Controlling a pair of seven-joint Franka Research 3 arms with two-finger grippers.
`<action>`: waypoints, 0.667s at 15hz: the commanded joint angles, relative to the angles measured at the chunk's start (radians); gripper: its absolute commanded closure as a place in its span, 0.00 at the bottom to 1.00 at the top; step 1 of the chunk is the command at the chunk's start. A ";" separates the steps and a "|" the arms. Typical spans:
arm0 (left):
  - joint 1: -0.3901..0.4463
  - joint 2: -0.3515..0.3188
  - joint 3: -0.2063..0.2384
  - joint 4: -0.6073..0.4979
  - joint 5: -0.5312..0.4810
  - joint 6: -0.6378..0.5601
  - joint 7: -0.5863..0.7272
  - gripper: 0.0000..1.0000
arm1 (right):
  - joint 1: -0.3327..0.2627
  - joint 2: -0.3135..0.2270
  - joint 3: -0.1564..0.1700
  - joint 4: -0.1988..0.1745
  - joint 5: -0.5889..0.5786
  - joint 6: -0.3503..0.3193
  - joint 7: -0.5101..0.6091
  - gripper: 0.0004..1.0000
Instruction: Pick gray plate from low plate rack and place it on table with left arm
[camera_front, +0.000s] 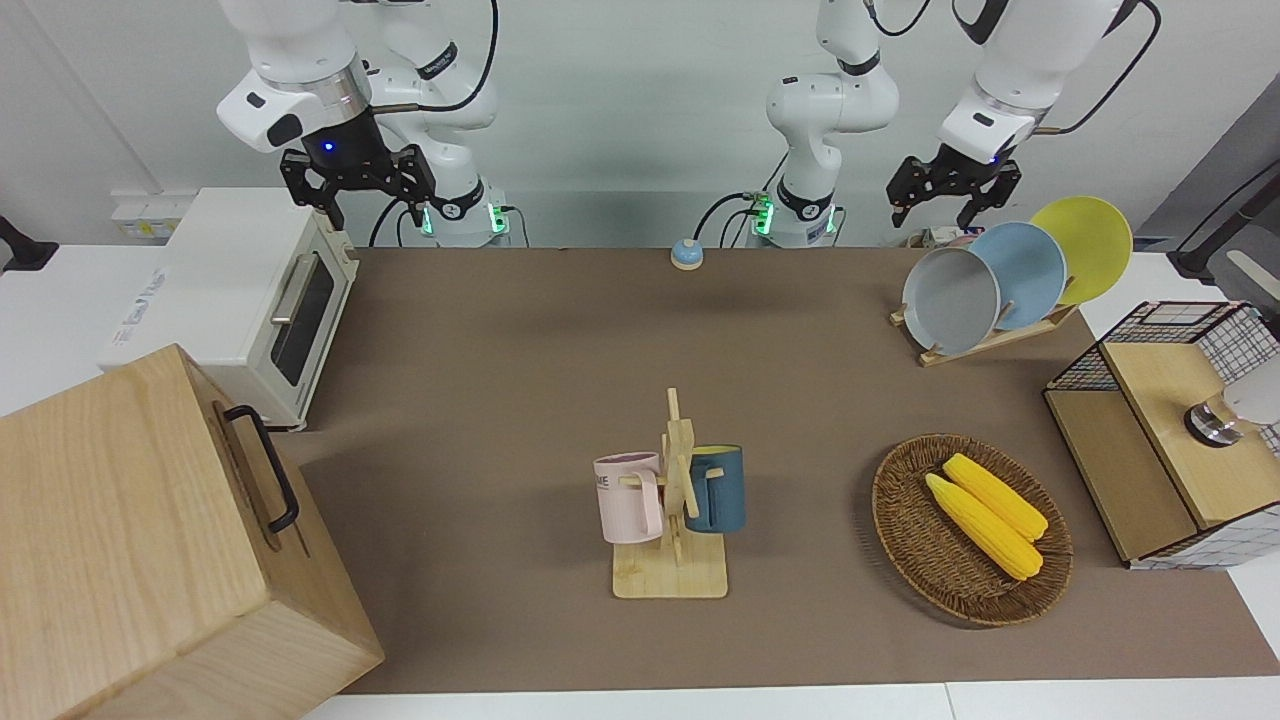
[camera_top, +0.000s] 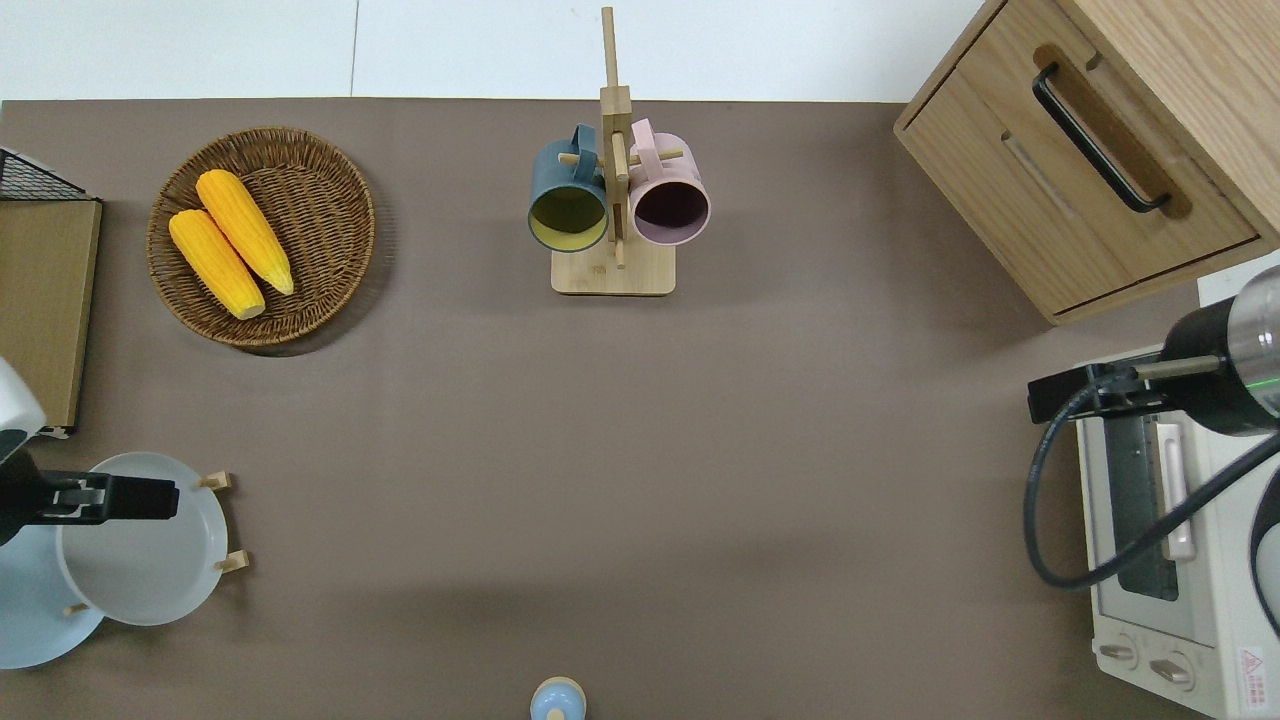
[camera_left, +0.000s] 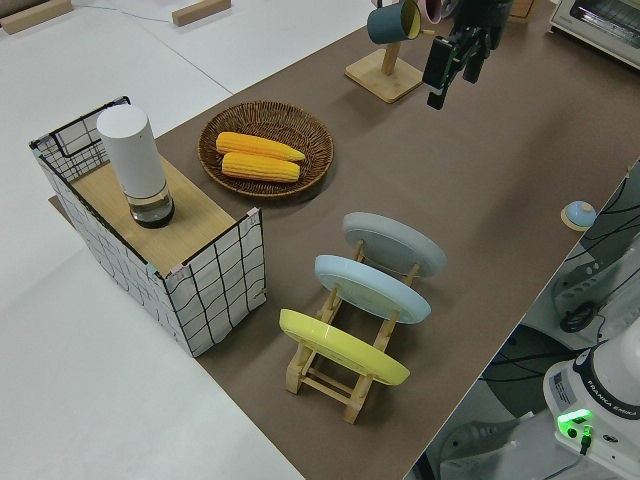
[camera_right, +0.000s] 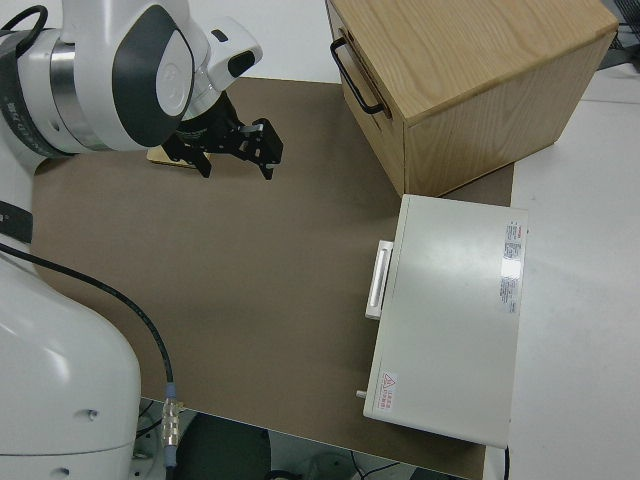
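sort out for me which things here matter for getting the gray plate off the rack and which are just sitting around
Part of the job:
- gray plate, resting in the low plate rack
- left gripper, open, over the plates
- table, where the plate goes

Just lying about:
- light blue plate and yellow plate
- wicker basket of corn
- mug stand
- toaster oven
- wooden cabinet

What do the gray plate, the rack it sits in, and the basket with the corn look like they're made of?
The gray plate looks like matte ceramic or melamine: an even pale surface with a smooth raised rim; which one can't be settled. The low plate rack appears to be unfinished light wood, with plain pale rails and pegs. The basket looks like woven wicker, brown with visible strand rows.
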 joint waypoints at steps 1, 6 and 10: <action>-0.001 -0.027 0.049 -0.009 0.064 -0.026 0.024 0.00 | -0.007 -0.002 0.005 0.006 0.007 -0.014 0.000 0.01; 0.007 -0.056 0.129 -0.052 0.114 -0.022 0.027 0.00 | -0.007 -0.002 0.005 0.006 0.007 -0.014 0.000 0.01; 0.013 -0.062 0.154 -0.154 0.116 0.047 0.044 0.00 | -0.007 -0.002 0.005 0.006 0.007 -0.014 0.000 0.01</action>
